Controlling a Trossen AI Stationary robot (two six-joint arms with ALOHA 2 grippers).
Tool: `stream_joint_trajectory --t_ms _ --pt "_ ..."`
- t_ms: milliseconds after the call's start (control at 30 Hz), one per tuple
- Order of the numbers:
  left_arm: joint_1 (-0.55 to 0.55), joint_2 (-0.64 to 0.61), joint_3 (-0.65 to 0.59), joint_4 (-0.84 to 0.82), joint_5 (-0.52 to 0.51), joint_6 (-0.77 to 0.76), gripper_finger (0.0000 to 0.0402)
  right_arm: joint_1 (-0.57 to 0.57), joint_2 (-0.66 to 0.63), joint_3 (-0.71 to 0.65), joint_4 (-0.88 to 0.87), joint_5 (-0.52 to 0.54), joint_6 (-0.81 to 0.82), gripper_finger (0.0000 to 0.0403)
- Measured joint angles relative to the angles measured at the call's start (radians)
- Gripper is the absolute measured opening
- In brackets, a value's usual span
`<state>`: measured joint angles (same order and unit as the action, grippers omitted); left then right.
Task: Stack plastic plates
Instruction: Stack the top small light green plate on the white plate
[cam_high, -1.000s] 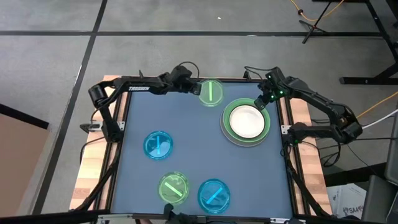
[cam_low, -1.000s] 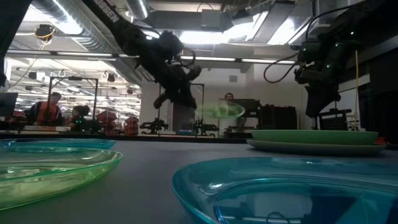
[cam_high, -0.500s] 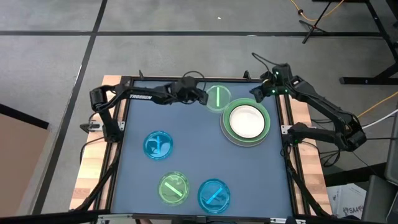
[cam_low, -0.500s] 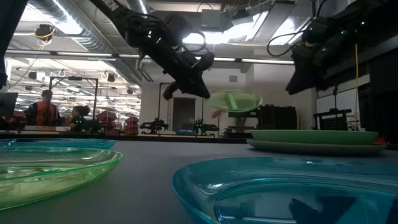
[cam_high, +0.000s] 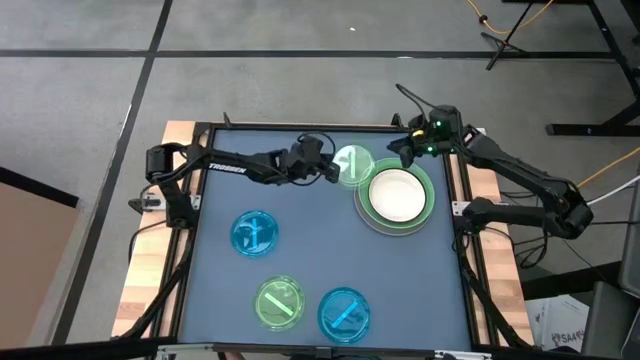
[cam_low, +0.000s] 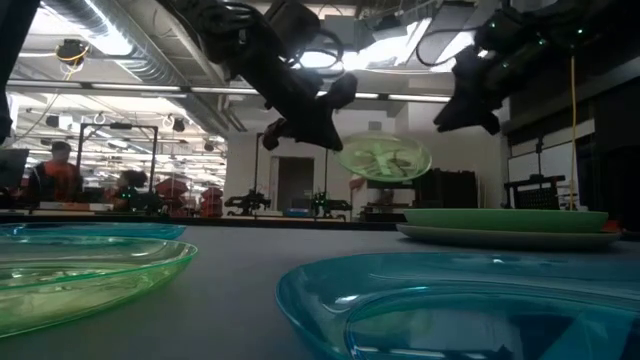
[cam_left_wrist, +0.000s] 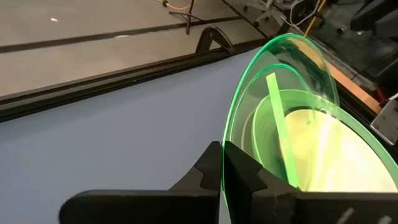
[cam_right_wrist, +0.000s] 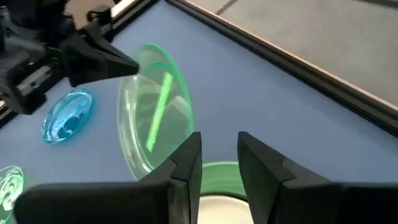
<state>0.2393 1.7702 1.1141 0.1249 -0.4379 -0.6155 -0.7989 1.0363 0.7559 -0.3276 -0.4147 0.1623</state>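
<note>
Left gripper (cam_high: 333, 171) fingers (cam_left_wrist: 239, 171) clamped tight on the rim of a small translucent green plate (cam_high: 351, 165), holding it in the air, as the low view shows, just beside the 10 o'clock edge of the plate stack. The held plate is tilted, with a bright green stripe across it. The left arm reaches in from 9 o'clock across the far half of the table (cam_high: 300, 250).

Right gripper (cam_high: 396, 152) fingers (cam_right_wrist: 185, 163) part open with a gap between them, nothing held. It hangs above the far rim of the stack, at about 1 o'clock on the table, just beside the held plate, not touching it.

Stack at 2 o'clock of table centre: medium white plate (cam_high: 395, 194) on the large light green plate (cam_high: 432, 192) on the large grey plate (cam_high: 368, 221), only a sliver of the grey rim showing.

Loose on the table: small translucent blue plate (cam_high: 254, 233) at 8 o'clock, second small translucent green plate (cam_high: 279, 301) at 6–7 o'clock near the front edge, second small translucent blue plate (cam_high: 344, 312) at 6 o'clock just beside it. All three are flat, apart from each other.

People (cam_low: 60, 178) in the room behind the table in the low view.
</note>
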Motion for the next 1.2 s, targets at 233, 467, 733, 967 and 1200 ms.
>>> stream_joint_trajectory --t_ms 233,467,733,967,1200 --pt "-0.026 0.0 0.0 0.0 -0.055 0.0 0.0 0.149 0.0 0.0 0.05 0.158 0.045 0.0092" --pt "-0.032 0.0 0.0 0.0 -0.07 0.0 0.0 0.258 0.0 0.0 0.05 0.362 0.047 0.0092" --pt "-0.056 0.0 0.001 0.015 -0.078 -0.001 0.0 0.324 0.016 0.0 0.049 0.431 0.074 0.0092" --pt "-0.083 0.0 0.002 0.071 -0.083 0.025 0.0 0.356 0.06 0.0 0.051 0.434 0.076 0.0092" --pt "-0.096 0.0 0.002 0.081 -0.084 0.031 0.0 0.355 0.088 0.0 0.087 0.423 0.076 0.0092"
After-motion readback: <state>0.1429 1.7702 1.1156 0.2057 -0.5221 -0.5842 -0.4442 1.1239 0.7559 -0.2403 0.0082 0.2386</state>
